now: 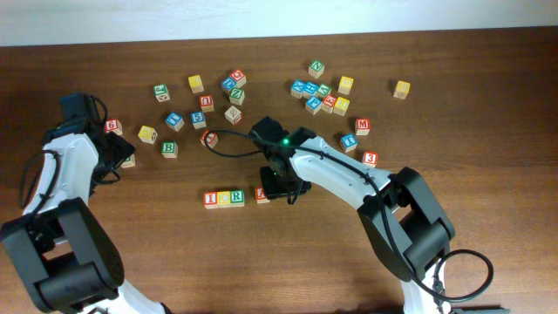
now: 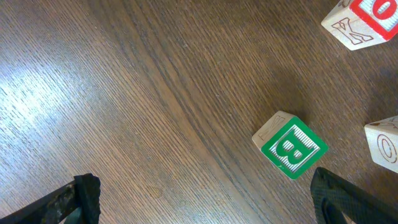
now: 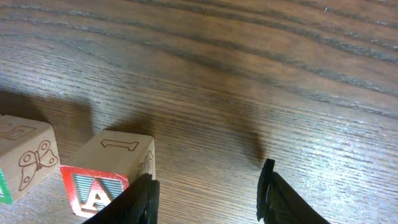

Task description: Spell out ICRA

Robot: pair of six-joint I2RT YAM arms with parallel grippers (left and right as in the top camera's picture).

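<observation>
Red A cube (image 3: 102, 186) beside right pincer (image 3: 208, 177)

This looks like a robotics lab bench. Two white-and-black jointed robot arms, the left arm (image 1: 63, 170) and the right arm (image 1: 336, 173), stand at a dark brown wood-grain tabletop (image 1: 471, 148). Small wooden alphabet cubes (image 1: 196, 84) lie strewn toward its far edge.

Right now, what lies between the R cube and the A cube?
Nothing: only a narrow strip of bare table separates the R cube from the A cube, clearest in the right wrist view.
</observation>
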